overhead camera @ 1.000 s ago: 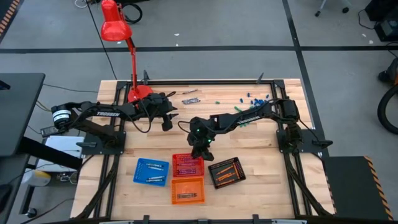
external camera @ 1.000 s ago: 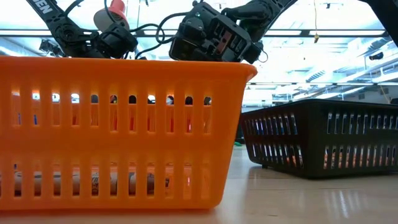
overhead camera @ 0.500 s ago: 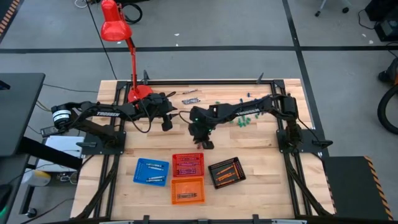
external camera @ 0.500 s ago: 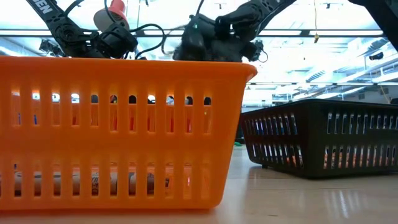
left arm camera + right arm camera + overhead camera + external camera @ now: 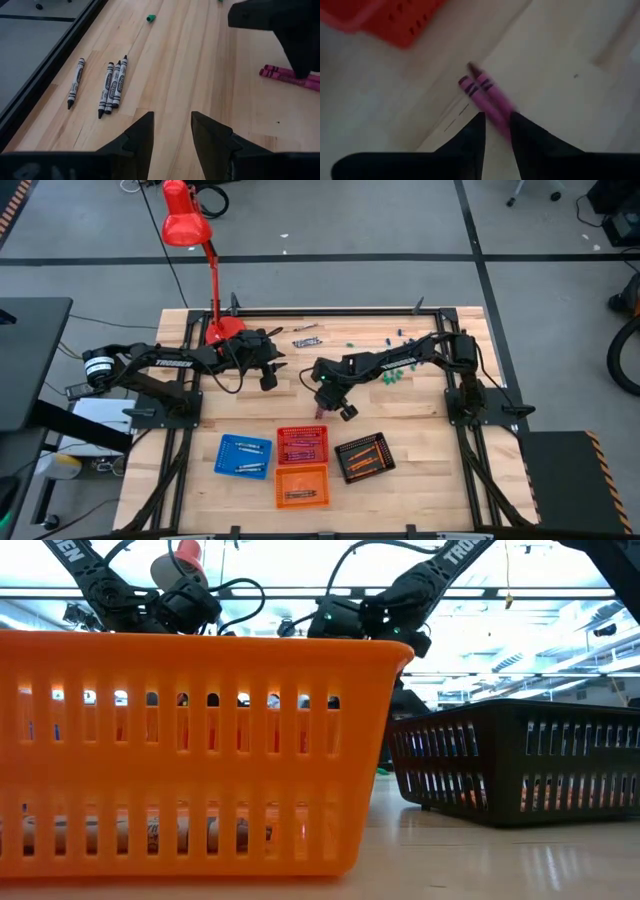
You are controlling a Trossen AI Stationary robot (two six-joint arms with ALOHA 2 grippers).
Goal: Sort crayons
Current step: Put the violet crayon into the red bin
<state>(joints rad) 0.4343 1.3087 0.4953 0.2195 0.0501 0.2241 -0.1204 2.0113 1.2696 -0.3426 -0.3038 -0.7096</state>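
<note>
Jaws of the right gripper (image 5: 496, 131) are seen slightly parted above two magenta crayons (image 5: 487, 95) lying on the bench (image 5: 420, 420) beside the red tray (image 5: 302, 445); nothing is gripped. Left gripper (image 5: 172, 131) jaws are held apart, empty, near four grey crayons (image 5: 107, 86).

bare wood open between left gripper (image 5: 268, 377) and right gripper (image 5: 345, 411), four trays (image 5: 301, 445) clustered at the near edge, lamp (image 5: 205, 265) at far-left corner, grey crayons (image 5: 111, 86) lying near far edge
</note>
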